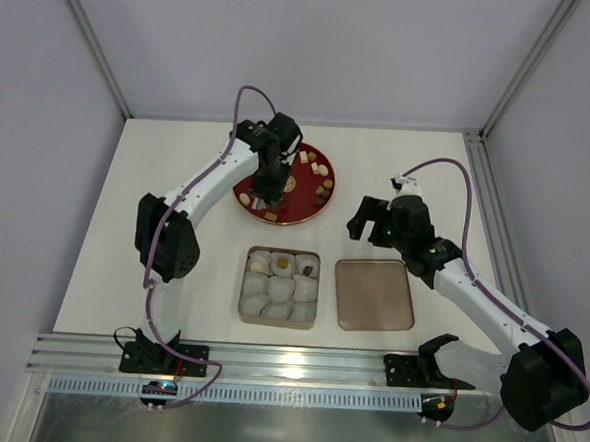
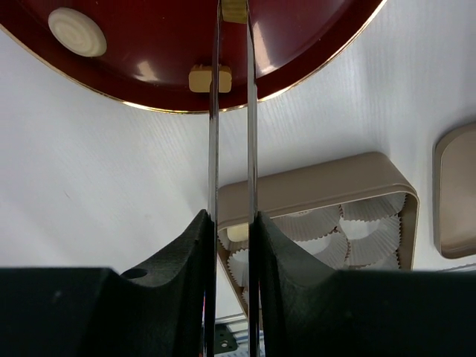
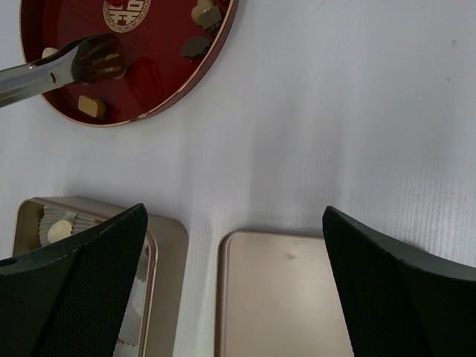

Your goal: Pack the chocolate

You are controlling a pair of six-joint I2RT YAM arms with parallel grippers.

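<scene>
The chocolate lies as small tan, cream and dark pieces (image 1: 323, 170) on a dark red plate (image 1: 247, 190) with a gold rim. My left gripper (image 1: 271, 174) is shut on metal tongs (image 2: 214, 134) and hangs over the plate's near left side. The tong tips close round a tan piece (image 2: 234, 9), which also shows in the right wrist view (image 3: 108, 65). Another tan piece (image 2: 210, 78) and a cream disc (image 2: 77, 31) lie near it. A gold box (image 1: 277, 322) of white paper cups holds a few pieces (image 1: 283, 263). My right gripper (image 1: 365, 220) is open and empty, above the table between plate and lid.
The box's flat gold lid (image 1: 374, 294) lies right of the box and under my right gripper (image 3: 234, 223). White walls close the table at the back and sides. A metal rail (image 1: 266, 365) runs along the near edge.
</scene>
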